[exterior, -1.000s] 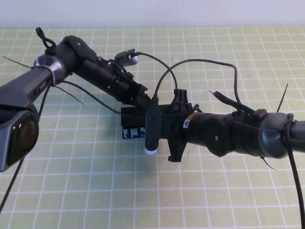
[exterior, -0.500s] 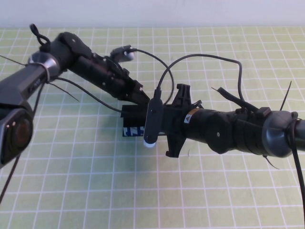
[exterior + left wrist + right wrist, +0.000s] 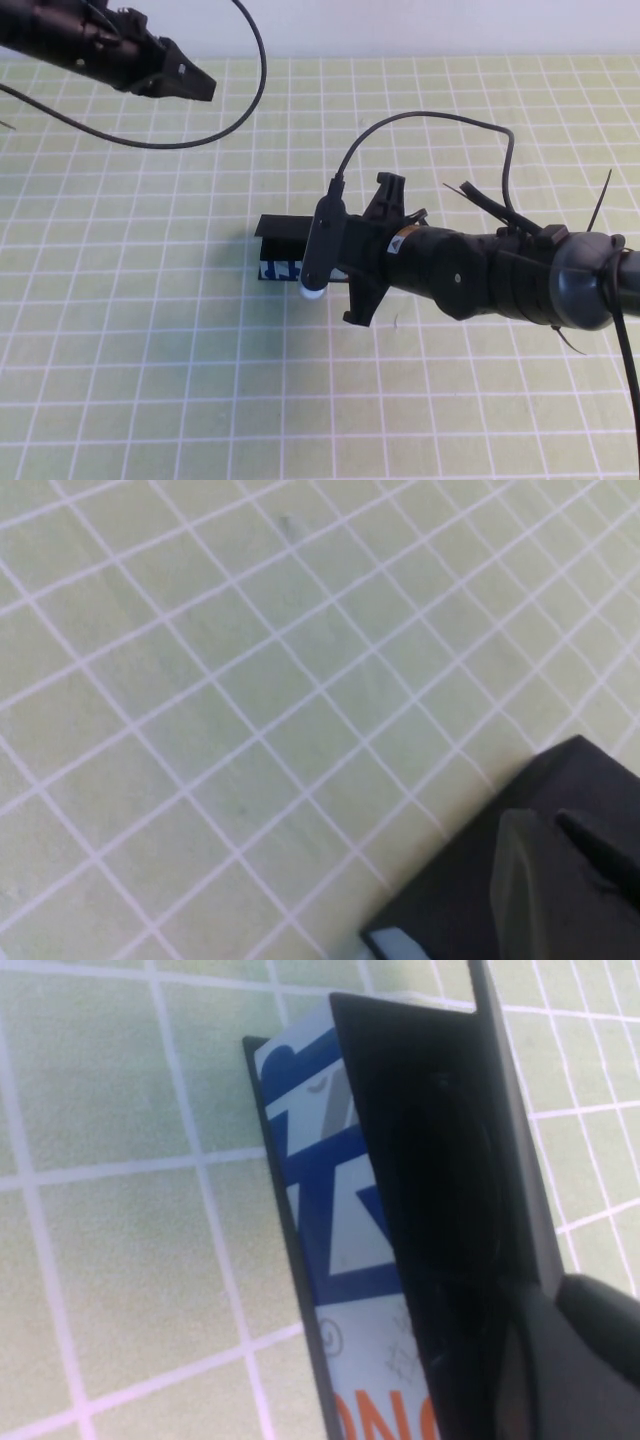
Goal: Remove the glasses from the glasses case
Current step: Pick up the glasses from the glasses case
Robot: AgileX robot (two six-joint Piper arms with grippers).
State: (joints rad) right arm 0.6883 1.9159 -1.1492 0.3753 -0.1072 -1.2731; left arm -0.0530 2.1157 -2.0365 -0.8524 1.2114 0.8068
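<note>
The glasses case (image 3: 281,232) lies mid-table, a black box whose white side (image 3: 280,270) carries blue print. My right gripper (image 3: 343,268) is at the case's right end, largely hidden under its own wrist camera. In the right wrist view the case's white side (image 3: 330,1230) shows blue and orange print beside a black panel (image 3: 440,1160), and the right gripper (image 3: 545,1360) is shut on that panel's edge. My left gripper (image 3: 198,87) hangs high at the far left, well away from the case, shut, with nothing seen in it. The glasses are hidden.
A green mat (image 3: 150,330) with a white grid covers the table. The right arm (image 3: 500,275) and its looping cable (image 3: 430,120) stretch across the middle right. The left wrist view shows mat and a black object at the lower right.
The left arm has pulled off the case and swung up to the far left corner. The right arm stays at the case, and the case has shifted slightly back.
</note>
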